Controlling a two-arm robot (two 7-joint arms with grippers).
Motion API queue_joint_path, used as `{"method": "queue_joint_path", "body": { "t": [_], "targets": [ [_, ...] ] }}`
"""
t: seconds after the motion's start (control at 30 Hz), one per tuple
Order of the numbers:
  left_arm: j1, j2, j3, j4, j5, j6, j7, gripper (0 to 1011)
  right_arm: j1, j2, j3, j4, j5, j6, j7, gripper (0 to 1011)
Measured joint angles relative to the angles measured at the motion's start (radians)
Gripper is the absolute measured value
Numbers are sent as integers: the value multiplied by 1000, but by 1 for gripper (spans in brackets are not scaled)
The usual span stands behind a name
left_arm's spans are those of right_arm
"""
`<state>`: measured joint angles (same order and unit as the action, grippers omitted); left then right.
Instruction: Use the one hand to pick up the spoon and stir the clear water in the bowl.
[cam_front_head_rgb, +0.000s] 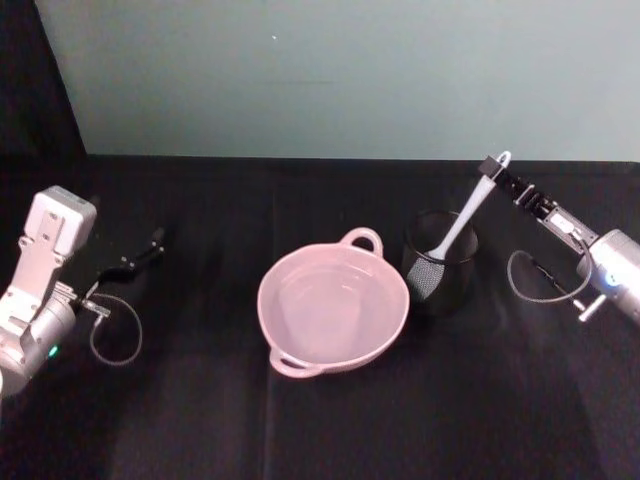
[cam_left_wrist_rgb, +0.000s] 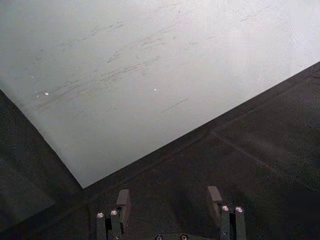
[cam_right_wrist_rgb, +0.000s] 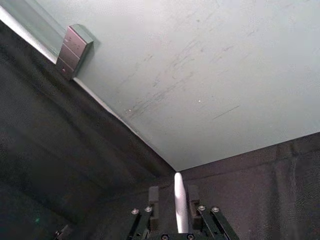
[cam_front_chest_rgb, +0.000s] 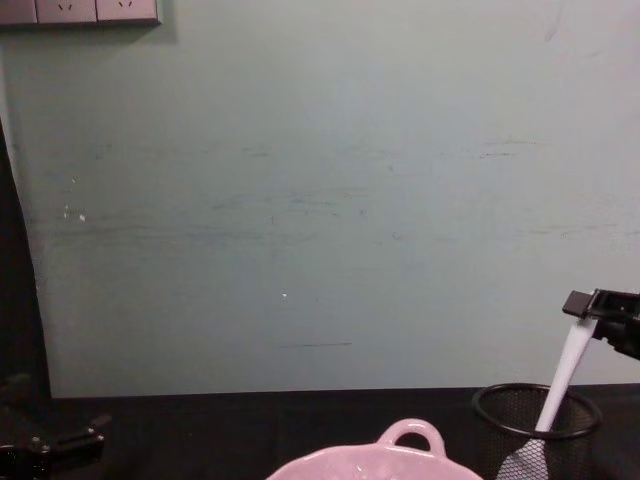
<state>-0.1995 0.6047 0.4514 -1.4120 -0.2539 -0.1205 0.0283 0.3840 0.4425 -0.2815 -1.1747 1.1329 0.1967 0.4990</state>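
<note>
R hand (cam_front_head_rgb: 503, 178), a black boxy unit, is closing on the top end of the spoon (cam_front_head_rgb: 462, 218), above and just right of the wire-mesh cup (cam_front_head_rgb: 441, 268).

Spoon: long, slim, white plastic. It is tilted, handle end up to the right, lower end down inside the cup.

Cup: black mesh, round, upright, at the bowl's right side. I can't tell whether the two touch.

Bowl (cam_front_head_rgb: 268, 300): pale pink, round, smooth glossy wall, one loop handle on the far rim and another on the near rim. It sits mid-tabletop (cam_front_head_rgb: 200, 420), on black cloth w/ soft creases. There is a faint ring inside the wall; I can't confirm water from it.

L hand (cam_front_head_rgb: 150, 245): parked far left over the tabletop, well apart from the bowl. L wrist view has its fingers (cam_left_wrist_rgb: 123, 199) spread w/ nothing between.

View differences:
- R wrist view gives the hand close up, the white handle standing between two dark pads (cam_right_wrist_rgb: 153, 196).
- Head view gives the layout from above.
- Chest view gives the side profile: the spoon leans out past the cup's rim ring, and the bowl's far loop is at the frame bottom.

Wall (cam_front_chest_rgb: 320, 200) behind: pale green, matt, scuffed, w/ a grey socket plate (cam_right_wrist_rgb: 74, 51) on it.
</note>
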Motion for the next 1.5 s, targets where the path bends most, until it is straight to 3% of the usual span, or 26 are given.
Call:
{"method": "queue_joint_path", "body": {
  "t": [0.03, 0.1, 0.23, 0.37, 0.47, 0.63, 0.83, 0.97, 1.2, 1.5],
  "targets": [
    [0, 0, 0, 0, 0, 0, 0, 1011, 0, 0, 0, 0, 0, 0, 0, 390],
    [0, 0, 0, 0, 0, 0, 0, 1011, 1, 3, -7, 1, 6, -3, 2, 278],
    [0, 0, 0, 0, 0, 0, 0, 1011, 2, 9, -17, 1, 7, -13, 4, 162],
    [0, 0, 0, 0, 0, 0, 0, 1011, -5, 21, -29, -24, -7, -41, 0, 121],
    [0, 0, 0, 0, 0, 0, 0, 1011, -20, 38, -42, -70, -51, -88, -18, 121],
    [0, 0, 0, 0, 0, 0, 0, 1011, -49, 76, -63, -179, -187, -186, -75, 121],
    [0, 0, 0, 0, 0, 0, 0, 1011, -70, 112, -69, -299, -317, -243, -126, 121],
    [0, 0, 0, 0, 0, 0, 0, 1011, -77, 133, -65, -367, -370, -248, -146, 121],
    [0, 0, 0, 0, 0, 0, 0, 1011, -81, 157, -51, -451, -420, -222, -160, 121],
    [0, 0, 0, 0, 0, 0, 0, 1011, -86, 157, -43, -465, -430, -219, -161, 121]
  ]
}}
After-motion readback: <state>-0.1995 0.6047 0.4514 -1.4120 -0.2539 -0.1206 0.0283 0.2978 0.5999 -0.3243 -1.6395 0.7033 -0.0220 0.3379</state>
